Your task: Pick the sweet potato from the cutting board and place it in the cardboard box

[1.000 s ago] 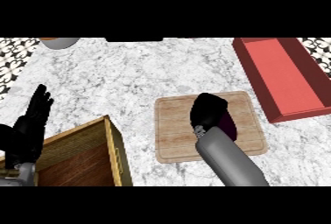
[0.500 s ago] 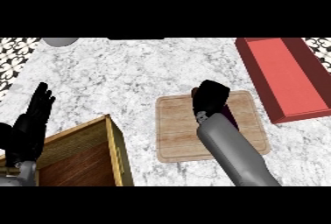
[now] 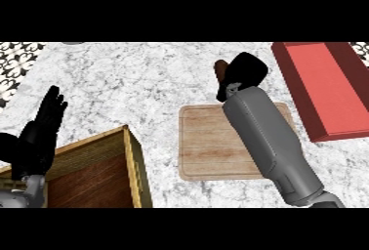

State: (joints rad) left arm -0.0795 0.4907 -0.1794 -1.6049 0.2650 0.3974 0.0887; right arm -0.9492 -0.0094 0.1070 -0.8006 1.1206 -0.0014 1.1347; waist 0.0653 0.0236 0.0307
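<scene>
My right hand (image 3: pixel 243 73) is raised above the counter, beyond the far edge of the wooden cutting board (image 3: pixel 213 146), and is curled round the sweet potato (image 3: pixel 221 68). Only the potato's dark brown end sticks out at the hand's left side; the rest is hidden. The board lies bare under my right forearm. The cardboard box (image 3: pixel 93 171), open at the top with a brown inside, sits at the lower left. My left hand (image 3: pixel 39 132) stands open, fingers up, at the left edge beside the box.
A red tray (image 3: pixel 324 88) lies at the right, close to the board's far right corner. The marble counter (image 3: pixel 137 83) stretches between board and box. A patterned tile strip (image 3: pixel 14 61) runs along the far left.
My right hand has risen off the cutting board with the sweet potato and moved away from me, past the board's far edge. The left hand has stayed put.
</scene>
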